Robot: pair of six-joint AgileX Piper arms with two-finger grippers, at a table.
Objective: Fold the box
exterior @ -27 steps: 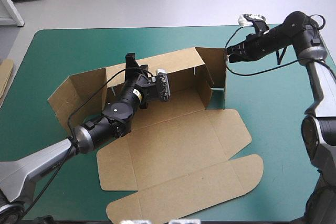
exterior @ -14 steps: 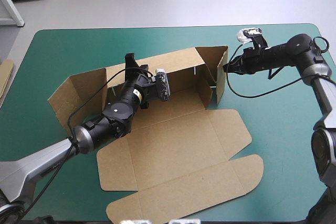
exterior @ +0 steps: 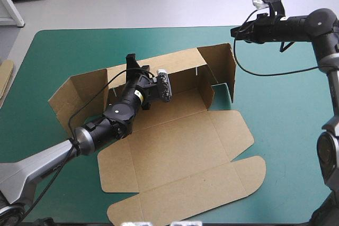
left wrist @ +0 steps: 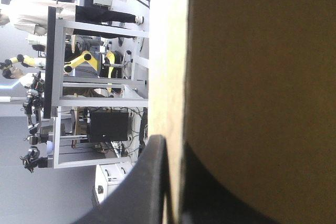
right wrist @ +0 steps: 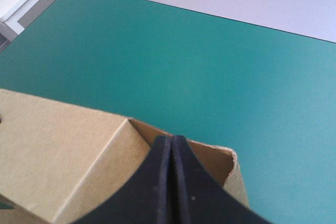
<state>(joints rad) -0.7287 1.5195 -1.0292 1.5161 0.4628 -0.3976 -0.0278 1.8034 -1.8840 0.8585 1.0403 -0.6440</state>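
- The table, under its teal-green cover, carries the box near its middle. It is a brown sheet, half raised: the long back wall is upright and the lid panels lie flat on the side toward me.
- The right end flap stands at the far right corner of the box, but it is not tucked.
- I judge that the step in hand is the raising and tucking of the end walls. The tray is not yet formed, so the task is perhaps half done.
- The left gripper is clamped on the top edge of the back wall and holds it upright.
- The right gripper hangs just above the top corner of the right end flap. It is pressed together and has nothing in it.
- For the next move, I think the right gripper must come down against this flap and fold it inward, while the left hold is kept firm.
- Only the high view shows the whole layout.
- Only the left wrist view shows the pale board edge running between the fingers.
- Only the right wrist view shows the closed black arch over the flap corner. I cannot tell if it touches.
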